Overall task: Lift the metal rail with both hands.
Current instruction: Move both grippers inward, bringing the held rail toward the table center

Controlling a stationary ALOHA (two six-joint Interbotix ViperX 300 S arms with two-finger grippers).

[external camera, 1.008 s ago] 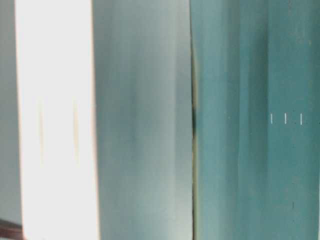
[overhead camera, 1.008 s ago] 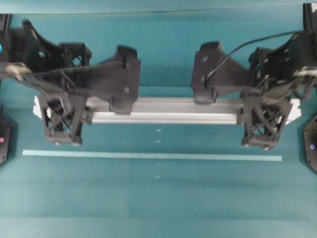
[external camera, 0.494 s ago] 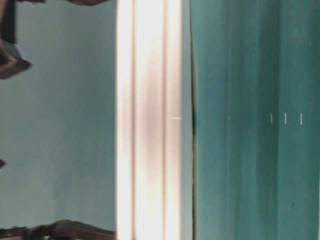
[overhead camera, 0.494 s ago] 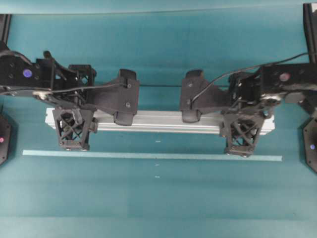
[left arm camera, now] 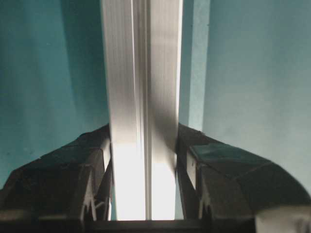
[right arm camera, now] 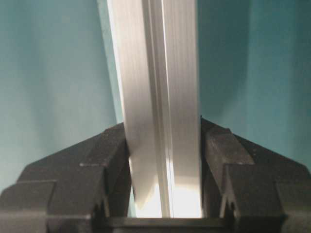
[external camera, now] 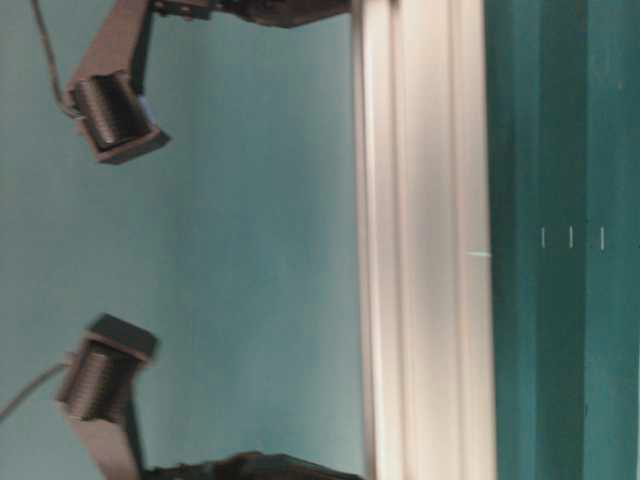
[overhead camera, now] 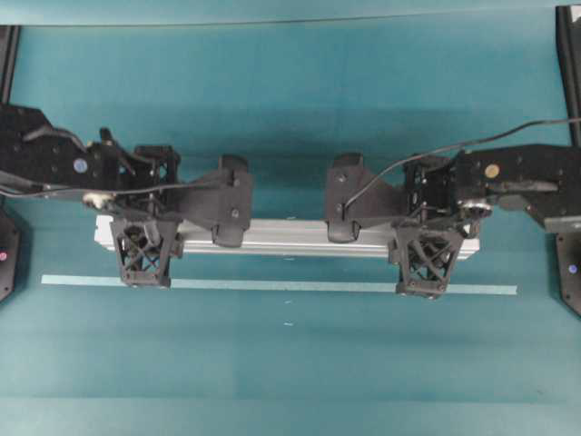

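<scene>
The metal rail [overhead camera: 286, 234] is a long grooved silver bar that runs left to right across the overhead view, level, just behind the tape strip. My left gripper [overhead camera: 145, 243] is shut on it near its left end and my right gripper [overhead camera: 427, 247] near its right end. In the left wrist view the rail [left arm camera: 141, 58] runs straight out between the jaws of the left gripper [left arm camera: 143, 141], both pads pressed to its sides. The right wrist view shows the same: the rail [right arm camera: 155, 58] clamped in the right gripper [right arm camera: 164, 131]. At table level the rail [external camera: 425, 240] is held clear of the tabletop, not touching it.
A thin pale tape strip [overhead camera: 272, 285] lies on the teal table in front of the rail, and it also shows beside the rail in the left wrist view [left arm camera: 194, 63]. Arm bases stand at the table's left [overhead camera: 7, 254] and right [overhead camera: 570, 268] edges. Black arm parts [external camera: 110, 110] show at table level.
Both arms have moved down and forward together with the rail, which now looks smaller from overhead and nearer the tape strip and tabletop. Both grips are unchanged.
</scene>
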